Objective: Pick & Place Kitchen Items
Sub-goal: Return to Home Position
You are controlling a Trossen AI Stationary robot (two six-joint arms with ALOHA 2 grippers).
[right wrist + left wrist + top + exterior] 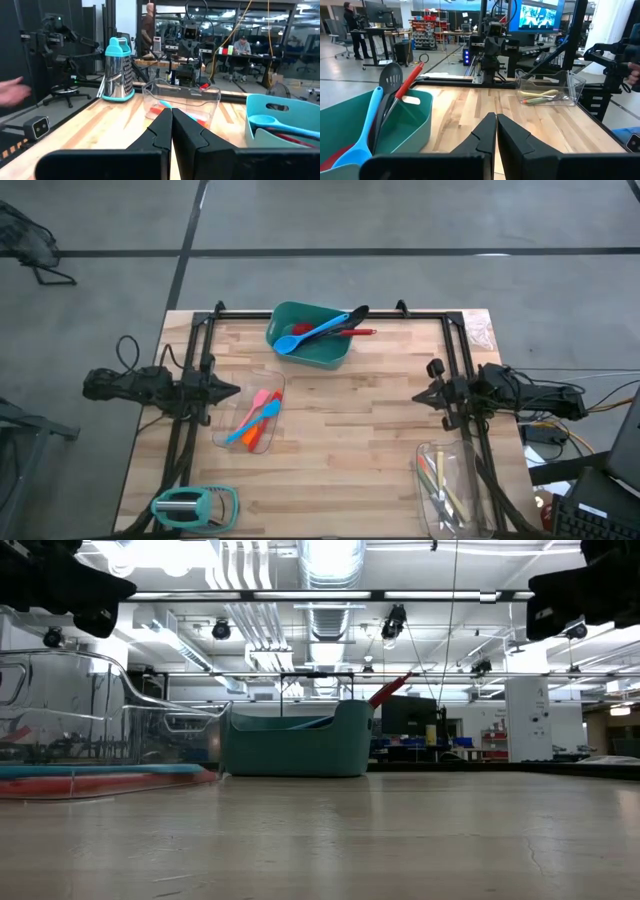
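A green tub [312, 337] at the table's far middle holds a blue spoon [318, 333], a black slotted spoon [350, 316] and a red utensil [352, 332], all leaning on its rim. A clear tray [250, 421] left of centre holds pink, blue and orange utensils [258, 413]. Another clear tray [452, 487] at the near right holds pale cutlery [437, 483]. My left gripper [236, 390] is shut and empty at the table's left, above the table. My right gripper [418, 396] is shut and empty at the right.
A teal-topped metal grater [192, 507] lies at the near left corner. A black frame rail [330, 312] runs along the table's far edge and down both sides. Bare wood lies between the two grippers. A person's hand [12, 92] shows beyond the table's edge.
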